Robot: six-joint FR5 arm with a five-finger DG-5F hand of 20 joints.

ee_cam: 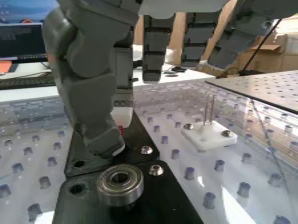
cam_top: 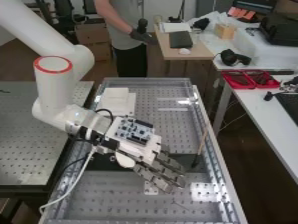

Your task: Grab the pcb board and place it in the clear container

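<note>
A white robot arm [cam_top: 56,95] holds its dark grey hand [ee_cam: 90,87] low over a bench [cam_top: 169,205], fingers extended and loosely spread, with nothing visibly in their grasp. A circuit board [cam_top: 135,130] lies flat over the arm's wrist end, just behind the fingers; whether it is the one meant for the clear container cannot be told. Such a board should prove light, stiff and fragile, its smooth rims a little slippery: best pinched gently by opposite bare edges, clear of the raised parts.
</note>
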